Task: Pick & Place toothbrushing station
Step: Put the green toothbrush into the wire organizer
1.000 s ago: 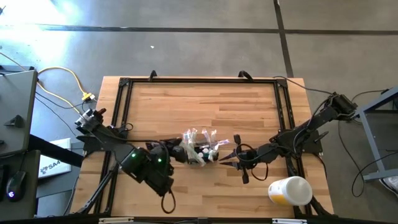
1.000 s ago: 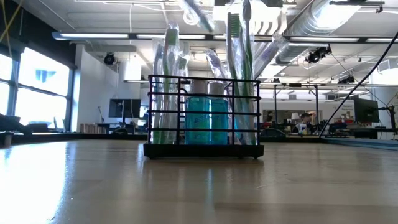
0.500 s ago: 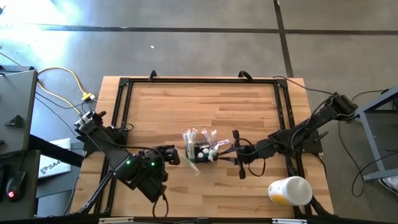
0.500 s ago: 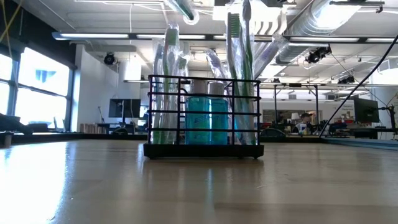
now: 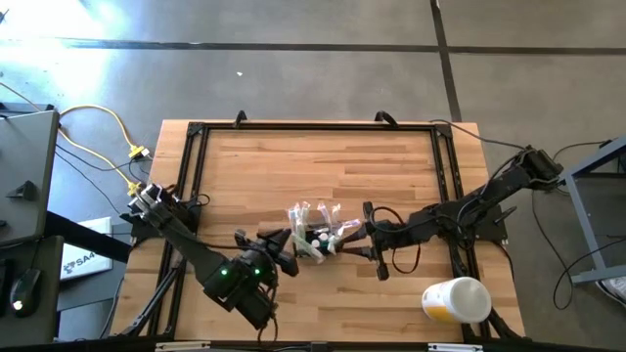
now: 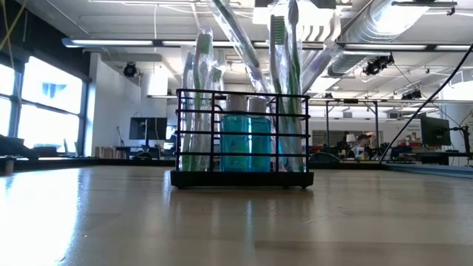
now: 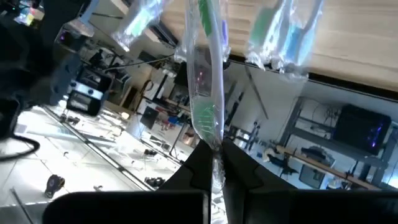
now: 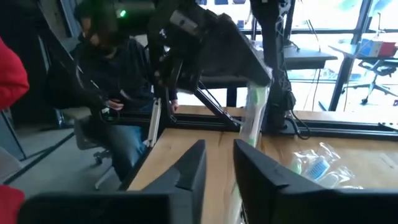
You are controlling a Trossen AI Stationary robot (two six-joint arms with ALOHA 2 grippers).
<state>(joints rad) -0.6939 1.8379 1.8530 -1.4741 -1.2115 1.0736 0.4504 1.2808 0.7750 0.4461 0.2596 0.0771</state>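
- Toothbrushing station (image 5: 315, 241): mid-tabletop, between both grippers.
- Left gripper (image 7: 214, 163): clamped on a wrapped toothbrush (image 7: 208, 93).
- Right gripper (image 8: 219, 163): slightly parted, empty.
- Handling: light, rigid wire caddy; the slippery wrappers likely shift. Grasp the rim.

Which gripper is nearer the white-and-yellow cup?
The right. The right gripper sits at the caddy's right side, up and left of the cup lying near the table's front right corner. The left gripper is on the caddy's far side, farther away.
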